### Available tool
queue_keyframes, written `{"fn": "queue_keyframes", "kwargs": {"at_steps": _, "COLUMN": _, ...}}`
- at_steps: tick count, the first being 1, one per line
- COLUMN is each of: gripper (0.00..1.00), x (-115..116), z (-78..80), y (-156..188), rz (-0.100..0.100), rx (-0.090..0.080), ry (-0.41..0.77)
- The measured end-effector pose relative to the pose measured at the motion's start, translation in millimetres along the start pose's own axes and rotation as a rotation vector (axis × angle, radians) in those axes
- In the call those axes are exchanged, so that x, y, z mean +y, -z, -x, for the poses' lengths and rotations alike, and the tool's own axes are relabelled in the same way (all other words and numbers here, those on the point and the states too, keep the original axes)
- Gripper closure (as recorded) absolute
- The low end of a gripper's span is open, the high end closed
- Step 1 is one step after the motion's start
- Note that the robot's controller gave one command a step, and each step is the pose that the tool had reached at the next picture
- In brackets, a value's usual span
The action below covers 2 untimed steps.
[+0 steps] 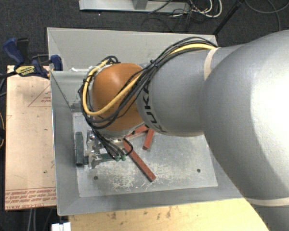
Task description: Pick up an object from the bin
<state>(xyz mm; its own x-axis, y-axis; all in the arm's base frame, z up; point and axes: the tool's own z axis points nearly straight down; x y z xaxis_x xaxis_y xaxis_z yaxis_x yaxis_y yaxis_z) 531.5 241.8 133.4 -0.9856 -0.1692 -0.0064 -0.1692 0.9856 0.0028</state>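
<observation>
Gripper (pixel 97 153) sits at the bin's (pixel 192 177) 8 o'clock, just beside a slim dark-grey bar (pixel 79 148). How open it is cannot be told.

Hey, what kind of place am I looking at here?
Probably a robotics lab: a big KUKA arm reaches into a grey metal bin, with loose cables trailing over dark carpet behind it.

1. I look down on the bin (pixel 135 47) from above, somewhat to one side.
2. My camera sits close: the arm (pixel 221 105), entering from my view's right, covers much of the bin.
</observation>
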Motion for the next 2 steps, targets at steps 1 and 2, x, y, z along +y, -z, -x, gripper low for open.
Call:
{"fn": "queue_keyframes", "kwargs": {"at_steps": 1, "gripper": 1.00, "x": -2, "z": 6.0, "y": 48, "rz": -0.003, "rx": 0.010, "ry": 0.016}}
{"fn": "queue_keyframes", "kwargs": {"at_steps": 2, "gripper": 1.00, "x": -1, "z": 9.3, "y": 98, "rz": -0.001, "rx": 0.001, "ry": 0.017}}
